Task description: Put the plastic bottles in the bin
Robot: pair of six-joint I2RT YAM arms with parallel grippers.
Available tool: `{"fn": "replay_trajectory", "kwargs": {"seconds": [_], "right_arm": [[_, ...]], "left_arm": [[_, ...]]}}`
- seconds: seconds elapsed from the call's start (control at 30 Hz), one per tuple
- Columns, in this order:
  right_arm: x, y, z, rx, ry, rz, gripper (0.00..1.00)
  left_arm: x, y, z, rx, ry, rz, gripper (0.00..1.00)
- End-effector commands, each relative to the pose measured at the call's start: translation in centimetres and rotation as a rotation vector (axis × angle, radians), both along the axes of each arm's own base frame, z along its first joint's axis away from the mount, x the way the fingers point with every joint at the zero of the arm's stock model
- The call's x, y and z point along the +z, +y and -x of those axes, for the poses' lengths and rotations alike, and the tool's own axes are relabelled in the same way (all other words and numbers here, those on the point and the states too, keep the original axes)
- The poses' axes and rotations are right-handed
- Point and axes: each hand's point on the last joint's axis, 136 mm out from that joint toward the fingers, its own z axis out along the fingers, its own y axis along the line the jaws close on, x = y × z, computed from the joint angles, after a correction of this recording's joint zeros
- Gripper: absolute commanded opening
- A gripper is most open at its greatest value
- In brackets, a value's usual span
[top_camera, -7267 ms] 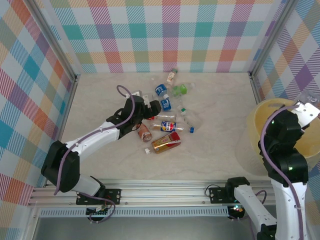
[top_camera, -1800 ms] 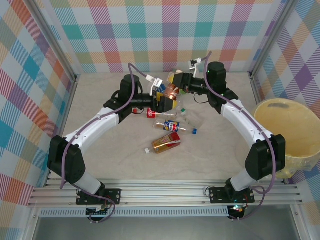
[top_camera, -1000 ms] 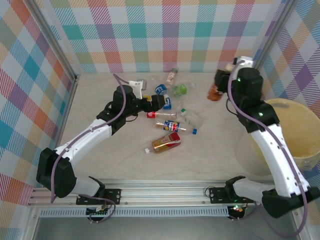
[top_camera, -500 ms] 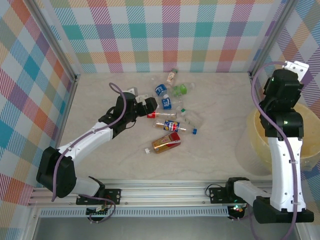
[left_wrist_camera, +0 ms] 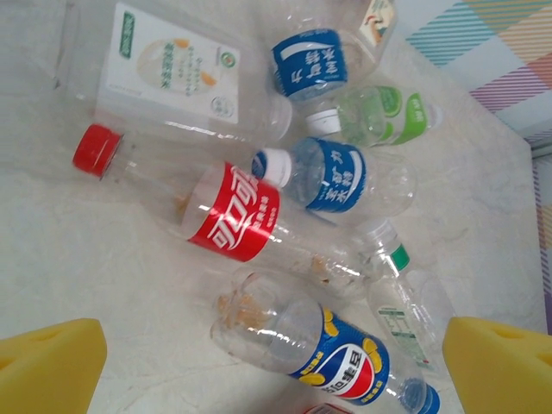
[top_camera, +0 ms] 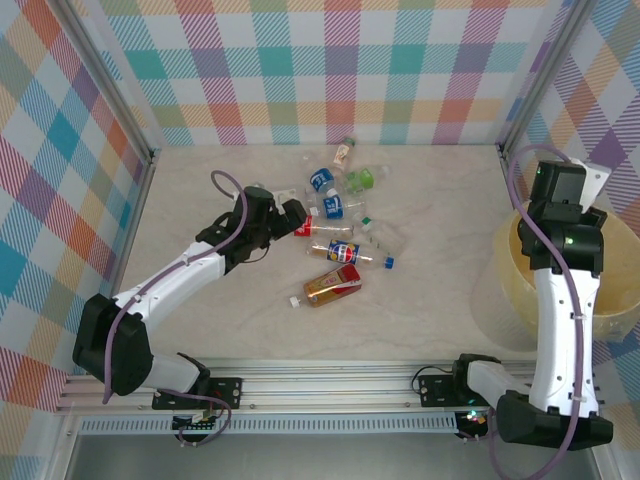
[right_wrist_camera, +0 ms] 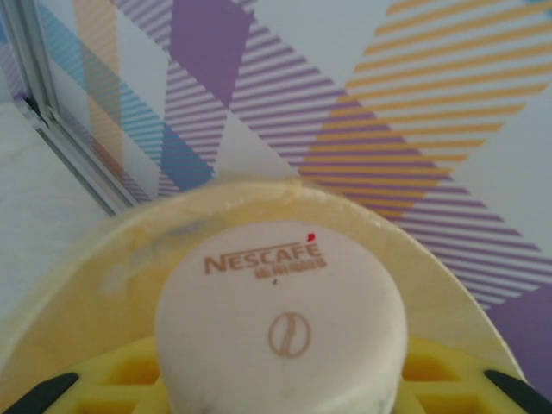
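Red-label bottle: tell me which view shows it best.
Left wrist: the red-label bottle lies large and central, cap and label sharp. Top external shows it as a small red sliver beside the left gripper. Right wrist faces the Nescafé bottle and bin.

The plastic bottles (top_camera: 340, 225) lie clustered mid-counter (top_camera: 430, 310), toward the far wall. My left fingers (left_wrist_camera: 47, 366) are spread wide at the cluster's left edge. Just ahead of them lie the Coca-Cola bottle (left_wrist_camera: 233, 211) and the Pepsi bottle (left_wrist_camera: 332, 358), the Pepsi one nearer my base. One bottle (top_camera: 333, 287) lies at the cluster's near side, slightly apart. The bin (top_camera: 512, 262) stands at the counter's right edge, well apart from the cluster. Above it, my right fingers (right_wrist_camera: 440, 366) clamp the Nescafé bottle (right_wrist_camera: 280, 319).
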Motion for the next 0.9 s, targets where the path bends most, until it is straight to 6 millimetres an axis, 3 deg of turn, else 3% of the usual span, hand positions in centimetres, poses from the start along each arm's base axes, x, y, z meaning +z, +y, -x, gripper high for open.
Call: {"fn": "replay_trajectory", "kwargs": {"seconds": [0.0, 0.07, 0.4, 0.67, 0.87], "right_arm": [[-2.2, -0.8, 1.1, -0.058, 0.074, -0.017, 0.57], [-2.2, -0.7, 0.9, -0.060, 0.064, -0.032, 0.73], [-1.3, 0.6, 0.0, 0.000, -0.056, -0.115, 1.00], [0.3, 2.9, -0.7, 0.126, -0.237, -0.207, 1.00], [1.8, 6.5, -2.1, 0.332, -0.374, -0.328, 1.00]], "left_arm": [[-1.0, 1.0, 0.7, 0.062, 0.078, -0.009, 1.00], [-1.5, 1.4, 1.1, 0.080, 0.101, -0.013, 1.00], [-2.8, 1.7, 1.9, 0.079, 0.138, -0.026, 1.00], [-2.8, 0.6, 1.7, -0.055, 0.095, -0.081, 1.00], [-2.9, -1.7, 2.6, -0.317, 0.059, -0.145, 1.00]]}}
